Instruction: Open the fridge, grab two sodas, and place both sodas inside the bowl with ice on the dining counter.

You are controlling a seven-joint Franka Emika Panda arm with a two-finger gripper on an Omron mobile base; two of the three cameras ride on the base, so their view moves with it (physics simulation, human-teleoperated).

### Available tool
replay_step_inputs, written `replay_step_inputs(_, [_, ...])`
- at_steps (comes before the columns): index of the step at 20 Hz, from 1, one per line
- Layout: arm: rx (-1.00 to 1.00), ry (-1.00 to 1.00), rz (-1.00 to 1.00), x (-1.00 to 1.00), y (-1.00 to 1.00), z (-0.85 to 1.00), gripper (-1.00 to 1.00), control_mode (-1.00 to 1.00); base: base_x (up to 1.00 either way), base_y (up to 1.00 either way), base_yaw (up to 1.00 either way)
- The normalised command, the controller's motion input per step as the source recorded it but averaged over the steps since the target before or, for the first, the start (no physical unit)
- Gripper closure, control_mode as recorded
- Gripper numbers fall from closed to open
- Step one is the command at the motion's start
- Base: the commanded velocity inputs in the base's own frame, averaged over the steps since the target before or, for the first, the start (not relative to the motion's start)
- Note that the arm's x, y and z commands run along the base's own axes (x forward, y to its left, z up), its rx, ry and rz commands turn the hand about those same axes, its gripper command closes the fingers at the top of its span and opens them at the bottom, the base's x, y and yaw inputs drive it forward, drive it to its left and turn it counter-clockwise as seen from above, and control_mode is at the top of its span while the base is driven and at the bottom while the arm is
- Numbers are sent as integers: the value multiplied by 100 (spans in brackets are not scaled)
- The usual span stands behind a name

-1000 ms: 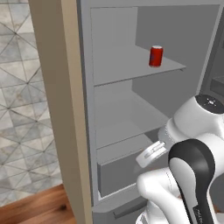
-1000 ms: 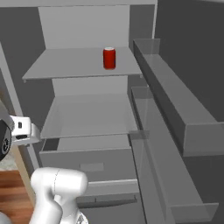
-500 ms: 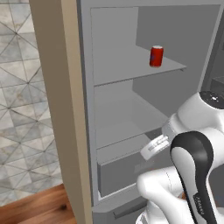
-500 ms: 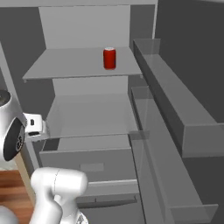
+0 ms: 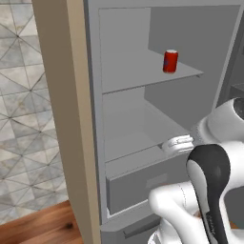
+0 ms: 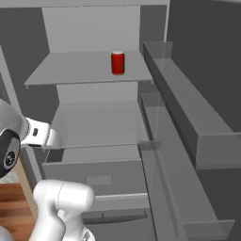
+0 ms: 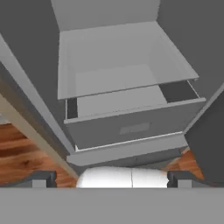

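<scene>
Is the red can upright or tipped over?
Upright: the can stands on its base on the upper shelf, silver top up.

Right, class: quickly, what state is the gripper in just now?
Gripper: open and holding nothing, pointed at the fridge drawer.

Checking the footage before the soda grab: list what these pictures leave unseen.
- Second soda: one red can shows on the fridge upper shelf; no pink bottle is in sight.
- Drawer inside: its front wall hides the contents in the hand view.
- Claw: fingertips cut off by the bottom edge.
</scene>
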Motion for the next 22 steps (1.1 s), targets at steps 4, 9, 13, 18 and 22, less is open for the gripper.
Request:
replay_step_inputs(4, [0, -18, -35, 8, -38, 47, -100, -100, 0, 0, 0])
replay_step_inputs(9, [5, -27, -12, 12, -51, 73, -100, -100, 0, 0, 0])
replay_step_inputs(13, [3, -32, -1, 12, -56, 68, -100, -100, 0, 0, 0])
replay_step_inputs(18, [0, -39, 0, 3, -33, 42, -100, -100, 0, 0, 0])
replay_step_inputs(22, [0, -38, 0, 5, 0, 19, -100, -100, 0, 0, 0])
